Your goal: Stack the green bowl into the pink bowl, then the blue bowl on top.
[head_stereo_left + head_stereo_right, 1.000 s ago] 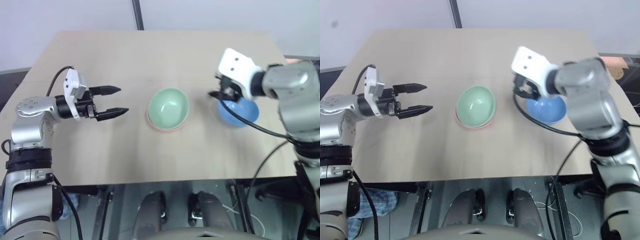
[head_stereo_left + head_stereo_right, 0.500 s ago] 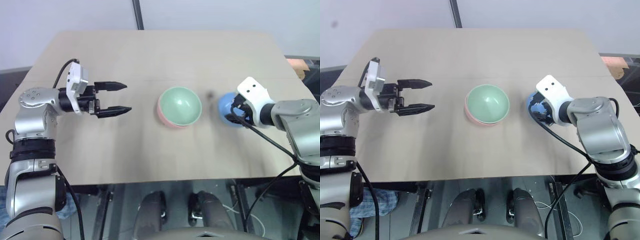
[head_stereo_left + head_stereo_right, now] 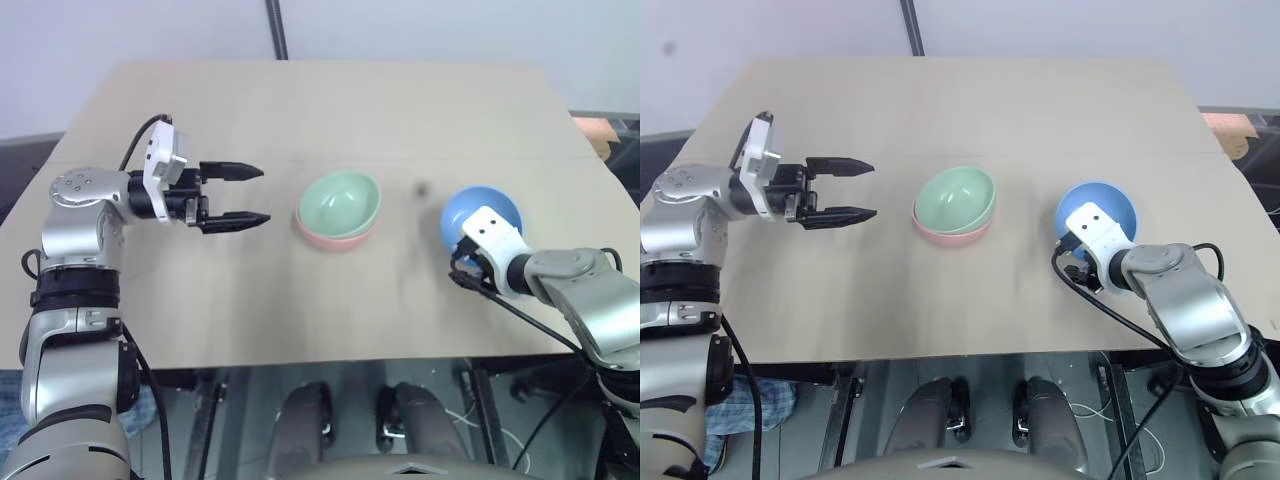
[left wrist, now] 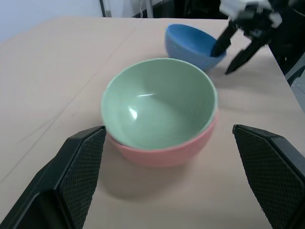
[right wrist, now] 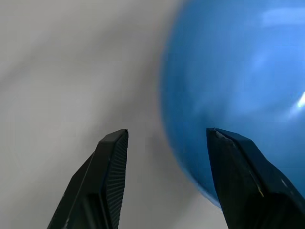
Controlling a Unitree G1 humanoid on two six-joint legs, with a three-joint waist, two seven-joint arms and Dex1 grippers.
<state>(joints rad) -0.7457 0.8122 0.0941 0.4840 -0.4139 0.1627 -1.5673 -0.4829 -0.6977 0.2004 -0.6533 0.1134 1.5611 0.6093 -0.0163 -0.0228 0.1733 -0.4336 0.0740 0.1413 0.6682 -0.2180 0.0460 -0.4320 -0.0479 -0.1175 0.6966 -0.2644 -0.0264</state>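
While partly open, right pincer (image 5: 162, 176) straddles blue bowl (image 3: 482, 217) rim.

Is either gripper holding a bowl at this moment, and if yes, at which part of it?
Nothing is held. The left gripper is open in the air beside the stacked bowls. The right gripper is open at the blue bowl's near side, not clamped on it.

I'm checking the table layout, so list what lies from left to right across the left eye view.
left pincer → green bowl nested in the pink bowl → blue bowl, with the right pincer at its near side.
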